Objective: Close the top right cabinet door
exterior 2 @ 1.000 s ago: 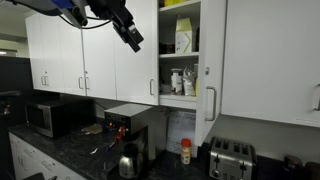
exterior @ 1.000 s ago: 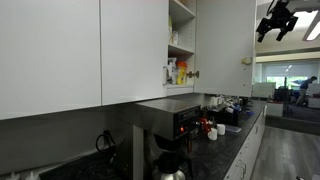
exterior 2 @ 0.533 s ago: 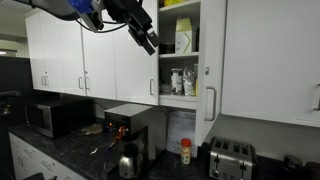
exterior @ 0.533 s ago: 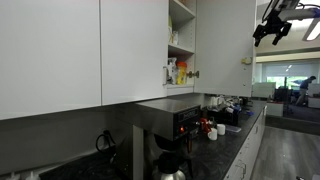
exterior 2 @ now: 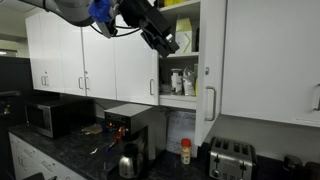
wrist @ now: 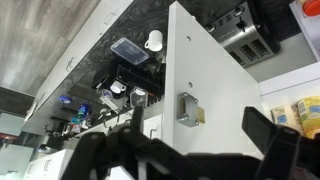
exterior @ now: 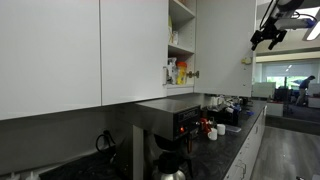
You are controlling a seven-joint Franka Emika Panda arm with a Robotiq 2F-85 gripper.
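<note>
The top right cabinet door (exterior 2: 214, 45), plain white with a slim silver handle low down, stands swung open.

The end effector (exterior: 268, 37) hangs high, near the open top right cabinet door (exterior: 225, 45).

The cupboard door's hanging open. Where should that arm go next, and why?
Probably move the gripper round the free edge of the top right cabinet door to its outer face: the door stands wide open, and the open gripper hangs apart from it.
</note>
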